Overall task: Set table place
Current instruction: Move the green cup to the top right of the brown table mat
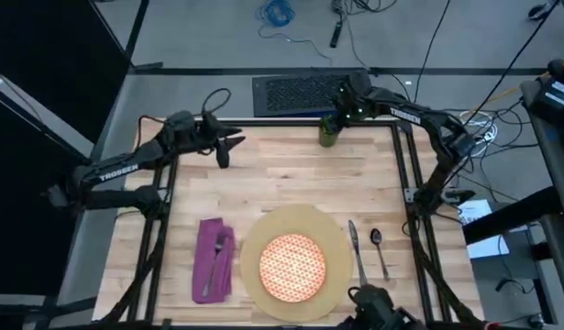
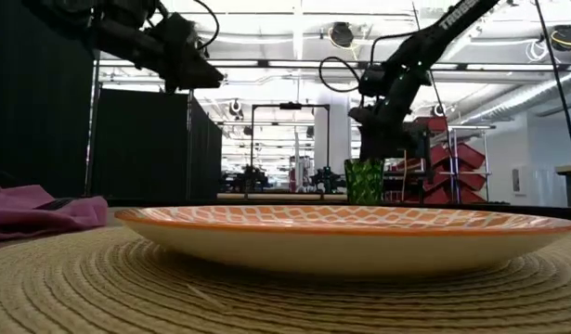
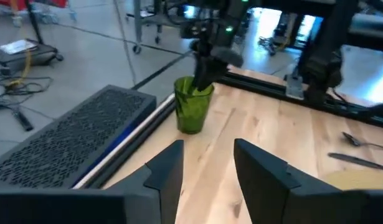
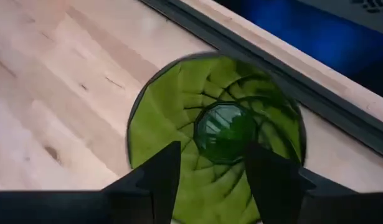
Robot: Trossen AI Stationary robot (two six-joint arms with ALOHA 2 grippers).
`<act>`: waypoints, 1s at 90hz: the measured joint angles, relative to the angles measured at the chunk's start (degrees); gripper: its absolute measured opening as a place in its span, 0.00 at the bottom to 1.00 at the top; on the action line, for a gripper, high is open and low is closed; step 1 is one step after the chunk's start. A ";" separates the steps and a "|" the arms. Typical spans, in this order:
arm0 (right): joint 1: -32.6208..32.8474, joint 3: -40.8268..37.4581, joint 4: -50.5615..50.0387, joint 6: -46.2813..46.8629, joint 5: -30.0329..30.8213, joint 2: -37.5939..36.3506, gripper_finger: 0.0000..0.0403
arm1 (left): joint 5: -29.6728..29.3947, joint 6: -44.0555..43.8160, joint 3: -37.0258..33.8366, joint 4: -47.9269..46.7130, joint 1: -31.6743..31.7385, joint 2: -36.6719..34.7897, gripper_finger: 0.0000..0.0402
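Right gripper (image 1: pixel 337 117) hangs directly above the green cup (image 1: pixel 328 133) at the table's (image 1: pixel 291 174) far edge, fingers apart, probably to grasp its rim. Left gripper (image 3: pixel 207 171) waits, also spread, over the far left part. Nearer, the fork (image 1: pixel 214 261) lies on the napkin (image 1: pixel 214 259), in full view.

A black perforated panel (image 1: pixel 304 92) lies on the grey floor at twelve o'clock beyond the tabletop, with a blue cable coil (image 1: pixel 278 12) farther out and papers (image 1: pixel 471 213) at three o'clock.
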 joint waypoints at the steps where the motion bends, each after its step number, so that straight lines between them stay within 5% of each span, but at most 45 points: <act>1: 0.00 0.00 0.09 0.00 0.00 0.15 0.40 | 0.31 0.21 0.00 -0.01 0.18 0.01 0.32; 30: 1.08 5.61 1.50 2.21 -6.02 -0.50 0.40 | 2.01 1.53 0.02 -2.14 2.23 0.00 0.32; 69: 0.35 10.70 -15.10 -2.82 10.60 0.81 0.40 | 3.06 1.19 0.04 -2.62 2.23 0.00 0.32; 90: 1.43 10.71 -15.17 -2.54 10.49 2.66 0.40 | 3.06 1.20 0.04 -2.55 2.23 0.00 0.32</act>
